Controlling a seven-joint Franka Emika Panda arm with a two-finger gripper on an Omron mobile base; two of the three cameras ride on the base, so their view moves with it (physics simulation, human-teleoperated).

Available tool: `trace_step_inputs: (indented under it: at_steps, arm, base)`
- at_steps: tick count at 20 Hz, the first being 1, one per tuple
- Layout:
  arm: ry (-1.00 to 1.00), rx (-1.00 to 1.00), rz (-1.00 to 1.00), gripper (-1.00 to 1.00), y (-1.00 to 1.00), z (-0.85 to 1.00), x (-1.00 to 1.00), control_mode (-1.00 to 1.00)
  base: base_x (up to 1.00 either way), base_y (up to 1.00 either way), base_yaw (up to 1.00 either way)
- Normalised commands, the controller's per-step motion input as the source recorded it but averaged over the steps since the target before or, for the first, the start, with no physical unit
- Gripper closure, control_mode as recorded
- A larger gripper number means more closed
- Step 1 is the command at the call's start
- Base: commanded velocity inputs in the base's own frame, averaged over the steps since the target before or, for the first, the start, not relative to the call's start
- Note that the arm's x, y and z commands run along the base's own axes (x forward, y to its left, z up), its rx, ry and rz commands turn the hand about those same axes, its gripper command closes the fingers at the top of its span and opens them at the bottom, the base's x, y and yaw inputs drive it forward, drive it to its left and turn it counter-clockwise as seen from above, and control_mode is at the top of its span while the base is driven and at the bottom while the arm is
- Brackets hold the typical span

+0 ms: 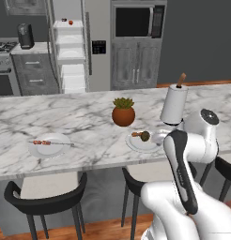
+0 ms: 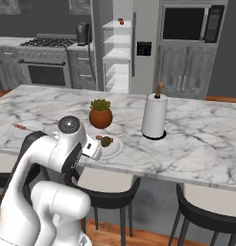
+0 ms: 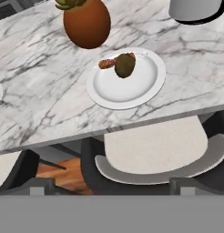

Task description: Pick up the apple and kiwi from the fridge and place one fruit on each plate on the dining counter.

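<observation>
Left base view first: the kiwi (image 1: pixel 145 136) sits on the white plate (image 1: pixel 136 144) just in front of the potted plant (image 1: pixel 123 112) on the dining counter (image 1: pixel 65 122). The arm is folded up in the lower right, its elbow raised beside that plate, and the hand itself is hidden behind it. A second plate (image 1: pixel 49 148), well to the left of the plant, carries a thin skewer (image 1: pixel 42 142). Far behind, the fridge (image 1: pixel 73 47) stands open, and the apple (image 1: pixel 70 22), small and red, rests on its top shelf.

Over to the right base view: same kiwi (image 2: pixel 106 141), olive-brown, on the plate (image 2: pixel 113 149) below the plant (image 2: pixel 100 114), with the paper towel roll (image 2: pixel 154 116) off to the plant's right. The arm is bent double, its wrist tucked close against the counter's near edge beside that plate.

Hand view now: the kiwi (image 3: pixel 124 65) lies at the far side of the plate (image 3: pixel 127 86), oval and dull brown, touching a small reddish piece (image 3: pixel 105 63). It is well apart from the camera, nothing gripping it. The jaws are spread wide and hold nothing. A stool seat (image 3: pixel 155 150) lies below the counter edge.
</observation>
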Motion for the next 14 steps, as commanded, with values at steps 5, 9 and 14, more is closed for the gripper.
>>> trace_step_inputs:
  at_steps: [5, 9, 14]
  arm:
    - [0.12, -0.03, 0.0, -1.0, 0.18, 0.04, -0.49, -1.0]
    - [0.12, -0.1, 0.0, -1.0, 0.39, -0.14, 0.03, -1.0]
    - [0.01, -0.08, 0.0, -1.0, 0.23, -0.32, 0.03, -1.0]
  base:
    - [0.0, 0.0, 0.0]
    - [0.0, 0.0, 0.0]
    - [0.0, 0.0, 0.0]
